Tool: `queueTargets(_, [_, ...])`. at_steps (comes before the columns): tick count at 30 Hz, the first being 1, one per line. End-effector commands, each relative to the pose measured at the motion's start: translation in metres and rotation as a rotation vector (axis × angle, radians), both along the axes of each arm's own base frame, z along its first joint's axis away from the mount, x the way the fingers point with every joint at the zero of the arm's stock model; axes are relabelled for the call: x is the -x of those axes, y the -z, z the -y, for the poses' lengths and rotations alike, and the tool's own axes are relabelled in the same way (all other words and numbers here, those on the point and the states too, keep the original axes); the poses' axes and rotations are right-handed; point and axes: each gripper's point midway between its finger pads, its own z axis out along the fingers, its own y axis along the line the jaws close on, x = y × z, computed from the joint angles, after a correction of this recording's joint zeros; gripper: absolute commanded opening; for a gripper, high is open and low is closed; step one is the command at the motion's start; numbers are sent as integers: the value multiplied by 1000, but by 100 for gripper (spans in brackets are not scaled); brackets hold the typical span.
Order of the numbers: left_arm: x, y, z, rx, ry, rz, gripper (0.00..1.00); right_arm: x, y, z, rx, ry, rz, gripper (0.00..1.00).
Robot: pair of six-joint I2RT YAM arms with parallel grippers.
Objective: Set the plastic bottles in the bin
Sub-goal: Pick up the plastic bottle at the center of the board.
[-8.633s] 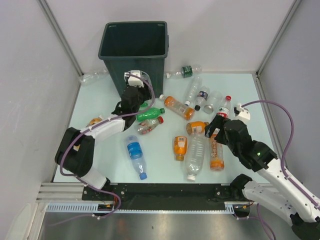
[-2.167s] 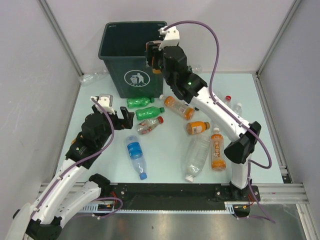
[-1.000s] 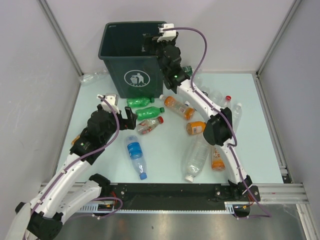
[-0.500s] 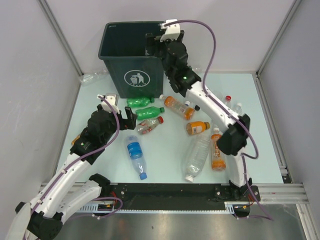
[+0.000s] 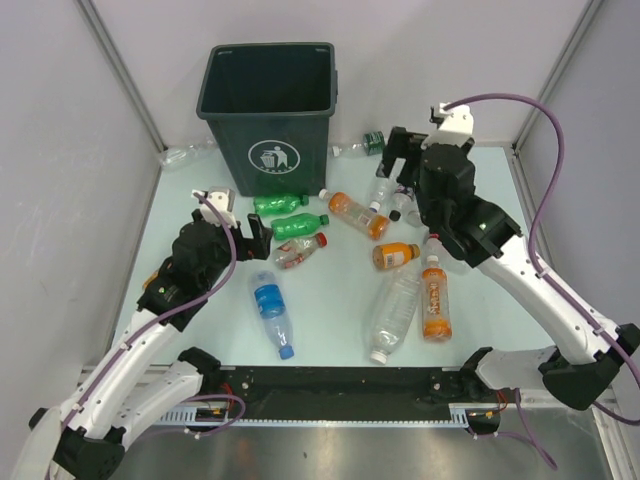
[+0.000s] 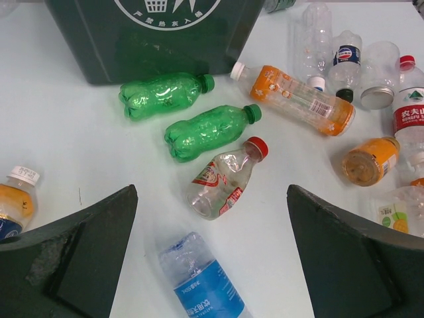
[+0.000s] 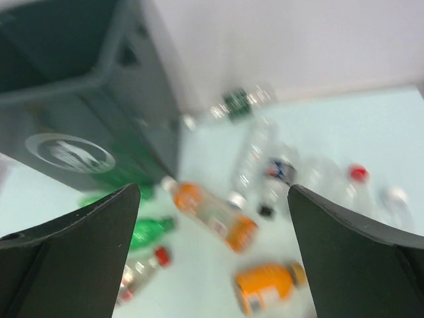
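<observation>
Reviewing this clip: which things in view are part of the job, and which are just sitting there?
Part of the job:
- bin
- green bottle nearest the bin
- second green bottle
- red-capped clear bottle
- blue-labelled bottle
- orange bottle
- large clear bottle
- clear-bottle cluster

Not part of it (rig parts, not clutter):
- purple cable
- black base rail

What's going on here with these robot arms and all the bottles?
A two-armed robot is clearing plastic bottles into the green bin. Both hands are open and empty now: the left hand hovers over two green bottles in front of the bin, the right hand over clear bottles to its right. Many bottles lie on the table.
</observation>
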Motion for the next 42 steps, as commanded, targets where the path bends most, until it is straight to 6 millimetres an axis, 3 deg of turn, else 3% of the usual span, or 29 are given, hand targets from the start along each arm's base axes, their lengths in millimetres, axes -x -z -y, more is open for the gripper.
queueTargets(1, [-1, -26, 0, 38, -6, 53, 100, 17, 67, 45, 62, 151, -212, 100])
queueTargets(6, [-1, -25, 2, 38, 1, 43, 100, 31, 133, 82, 55, 234, -421, 98])
queueTargets(9, [-1, -25, 2, 41, 2, 44, 100, 34, 159, 96, 29, 257, -489, 98])
queueTargets(13, [-1, -24, 2, 40, 2, 43, 100, 33, 206, 135, 5, 359, -601, 96])
queueTargets(22, [-1, -23, 1, 37, -4, 39, 100, 28, 275, 194, -162, 500, -704, 84])
queueTargets(31, [-4, -18, 4, 30, 5, 20, 100, 8, 324, 193, -175, 421, -823, 84])
queueTargets(42, [-4, -18, 2, 24, -5, 23, 100, 1, 362, 202, -179, 461, -899, 74])
